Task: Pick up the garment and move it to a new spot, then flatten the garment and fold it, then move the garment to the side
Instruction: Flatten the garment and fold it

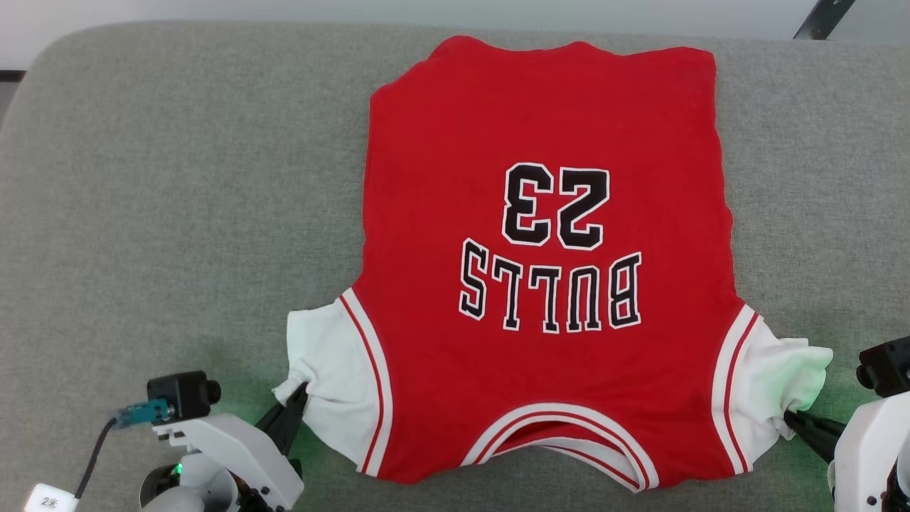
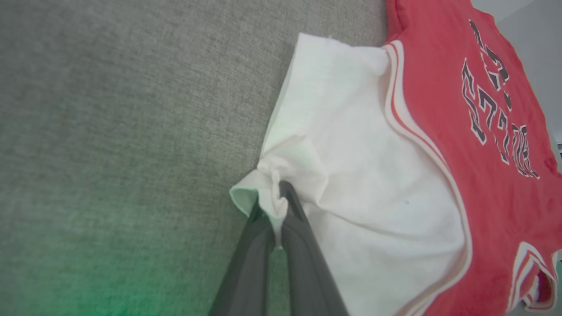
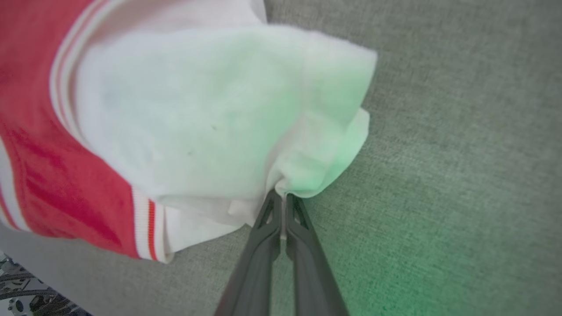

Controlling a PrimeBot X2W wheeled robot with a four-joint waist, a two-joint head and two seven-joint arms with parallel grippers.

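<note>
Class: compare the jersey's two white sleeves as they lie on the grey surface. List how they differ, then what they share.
The left sleeve spreads fairly flat, drawn to one point; the right sleeve is bunched and ruffled. The right sleeve shows a stronger green tint than the left sleeve. Shared: both are white with red-striped trim, each pinched at its edge by a shut gripper: left gripper, right gripper.

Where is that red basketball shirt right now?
In the head view the garment lies spread on the grey padded surface, collar nearest the robot, with the left gripper and the right gripper each pinching a white sleeve.
</note>
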